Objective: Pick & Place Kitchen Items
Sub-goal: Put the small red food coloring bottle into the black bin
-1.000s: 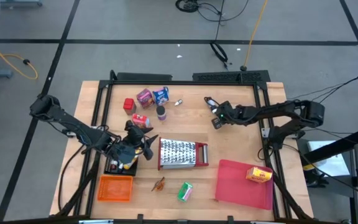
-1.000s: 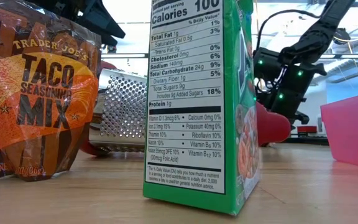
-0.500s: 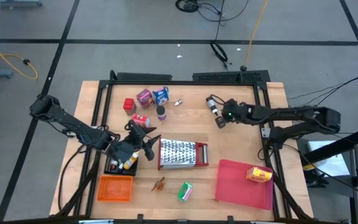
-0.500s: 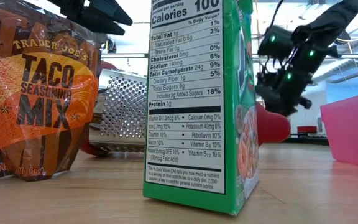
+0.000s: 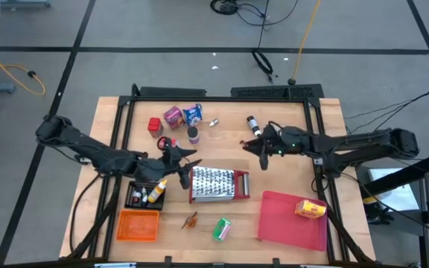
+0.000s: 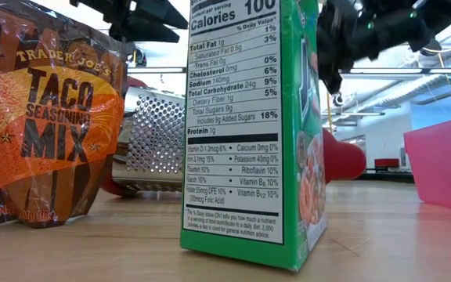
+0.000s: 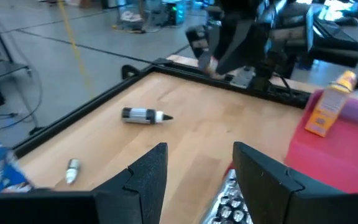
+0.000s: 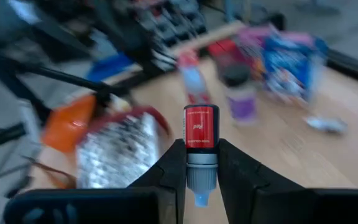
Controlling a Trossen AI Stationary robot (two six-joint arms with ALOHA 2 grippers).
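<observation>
My right gripper hangs above the middle of the table, shut on a small bottle with a red label, a white neck and a blue tip. My left gripper hovers open just left of the steel grater, with nothing between its fingers. A dark little bottle lies on its side on the wood. At the far left stand a red box, a pink packet, a blue packet and a dark jar. My right gripper pinches the bottle's white neck between its two fingers. The fingers run along the bottle. Its red-labelled body sticks out past the fingertips and its blue tip points back toward the wrist. The bottle is lifted clear of the table, nearly level.
A flat red tray at the near right carries a yellow box. A black compartment box and an orange basket sit near left. A green box and a taco packet stand near the front edge.
My right gripper has risen well clear of the table and swung toward the table's left, tipping from pointing down to nearly level, still shut on the bottle. My left gripper has drifted up and toward the far right, turning a little, still open.
</observation>
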